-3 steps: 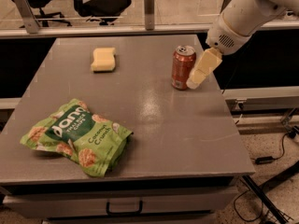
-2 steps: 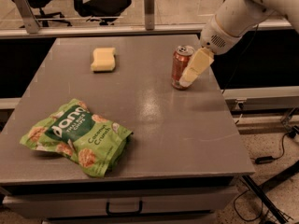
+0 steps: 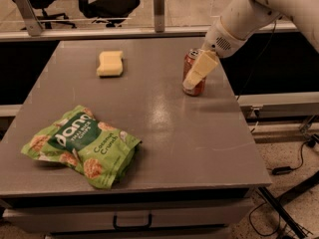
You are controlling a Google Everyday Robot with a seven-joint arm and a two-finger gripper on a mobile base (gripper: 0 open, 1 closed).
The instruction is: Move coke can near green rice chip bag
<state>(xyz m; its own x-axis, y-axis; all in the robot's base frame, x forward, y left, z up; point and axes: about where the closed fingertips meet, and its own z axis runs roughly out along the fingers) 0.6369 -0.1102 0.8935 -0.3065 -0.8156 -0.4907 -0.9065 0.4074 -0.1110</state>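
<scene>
The coke can stands upright on the grey table, at the far right part of its top. My gripper is at the can, reaching down from the upper right on the white arm. Its cream-coloured part crosses the can's front. The can rests on the table. The green rice chip bag lies flat near the table's front left, far from the can and the gripper.
A pale yellow sponge lies at the far left-centre of the table. The table's right edge runs close to the can. Office chairs and a rail stand behind the table. Cables lie on the floor at right.
My gripper has moved left and down, from beside the can's right side to across its front. The can, bag and sponge have not moved.
</scene>
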